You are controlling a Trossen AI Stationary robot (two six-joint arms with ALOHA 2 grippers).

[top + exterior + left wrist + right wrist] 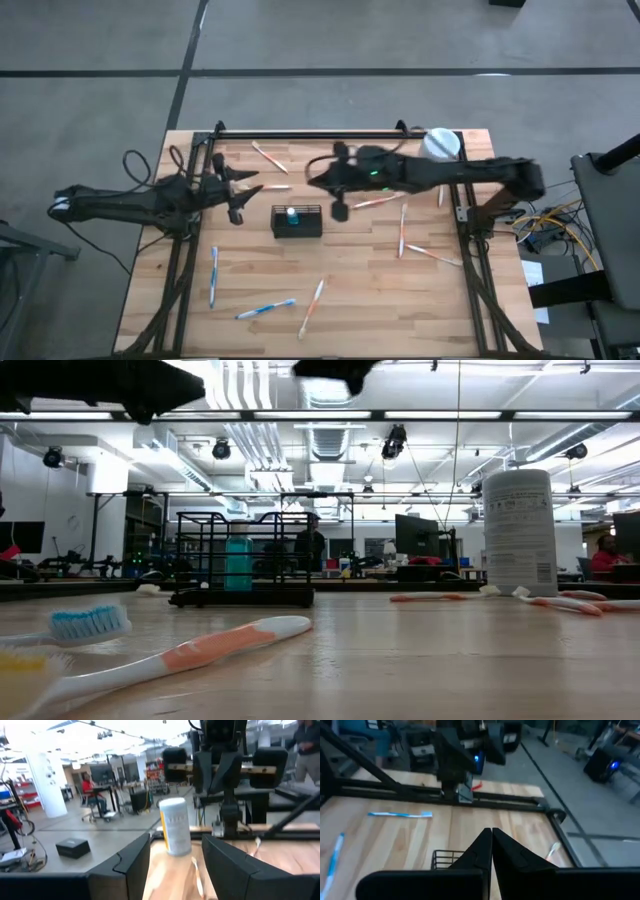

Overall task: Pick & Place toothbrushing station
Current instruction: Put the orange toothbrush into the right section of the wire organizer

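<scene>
The toothbrushing station, a small black wire-mesh basket (297, 221), stands on the wooden table near its middle, with a teal item (291, 215) upright inside. It also shows in the low view (245, 565) and at the foot of the right wrist view (447, 857). My right gripper (318, 183) hovers just beyond the basket's far side, its fingers shut and empty (491, 840). My left gripper (248, 192) hangs to the basket's left, open and empty (175, 865).
Several orange and blue toothbrushes lie loose on the table, among them an orange one (375, 201) and a blue one (213, 275). A white-topped canister (440, 145) stands at the far right corner. Black frame rails (310, 132) run along the far and side edges.
</scene>
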